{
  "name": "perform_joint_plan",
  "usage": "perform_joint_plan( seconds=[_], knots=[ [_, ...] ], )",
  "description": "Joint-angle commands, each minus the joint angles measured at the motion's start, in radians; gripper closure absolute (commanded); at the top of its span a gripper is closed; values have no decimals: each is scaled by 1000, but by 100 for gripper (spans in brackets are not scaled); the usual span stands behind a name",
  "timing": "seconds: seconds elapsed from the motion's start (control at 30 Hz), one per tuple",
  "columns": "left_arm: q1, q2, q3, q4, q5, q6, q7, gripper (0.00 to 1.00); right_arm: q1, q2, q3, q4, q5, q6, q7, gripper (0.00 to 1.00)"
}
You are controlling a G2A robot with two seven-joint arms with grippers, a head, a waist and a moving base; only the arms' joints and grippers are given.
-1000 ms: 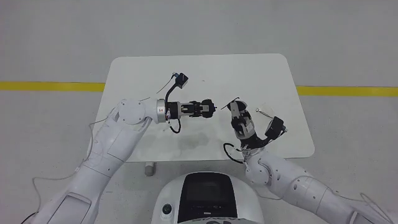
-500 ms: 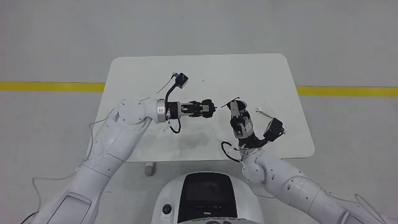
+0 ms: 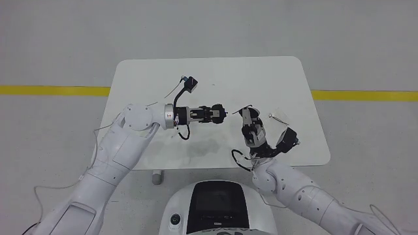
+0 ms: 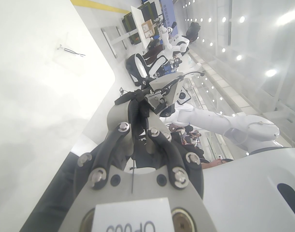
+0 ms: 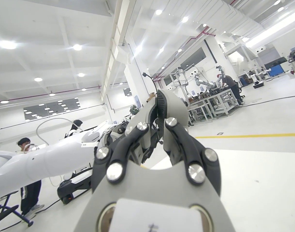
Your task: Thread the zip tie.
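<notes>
Over the white rounded table (image 3: pixel 157 85), the left gripper (image 3: pixel 223 113) is clamped shut on a thin black plastic zip tie (image 4: pixel 132 179). Just right of it, the right gripper (image 3: pixel 246 111) is pinched closed, on a separate tie. Another thin dark tie (image 3: pixel 277 116) lies farther right.

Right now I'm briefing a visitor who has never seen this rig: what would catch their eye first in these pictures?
Above the middle of the white table, the left gripper and the right gripper stand nearly tip to tip. The left one's fingers are shut on a thin black zip tie, and the right one's fingers are shut too. A loose tie lies flat on the table, to the robot's right of both.
</notes>
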Motion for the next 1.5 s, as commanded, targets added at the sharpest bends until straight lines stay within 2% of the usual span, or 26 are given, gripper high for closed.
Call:
perform_joint_plan(
  seconds=[0.0, 0.13, 0.5, 0.6, 0.77, 0.93, 1.03, 1.47],
  knots=[
    [0, 0, 0, 0, 0, 0, 0, 100, -1, -6, 2, 9, -4, 0, -5, 100],
    [0, 0, 0, 0, 0, 0, 0, 100, -4, -17, 12, 33, -22, 0, -15, 100],
    [0, 0, 0, 0, 0, 0, 0, 100, -4, -17, 12, 33, -22, 0, -15, 100],
    [0, 0, 0, 0, 0, 0, 0, 100, -24, -20, 35, 1, -20, 25, 25, 100],
    [0, 0, 0, 0, 0, 0, 0, 100, -55, -31, 75, -23, 1, 42, 31, 100],
    [0, 0, 0, 0, 0, 0, 0, 100, -71, -49, 94, -20, 12, 31, 37, 100],
    [0, 0, 0, 0, 0, 0, 0, 100, -80, -60, 102, -18, 32, 0, 48, 100],
    [0, 0, 0, 0, 0, 0, 0, 100, -83, -86, 102, -23, 89, 0, 85, 100]
  ],
)
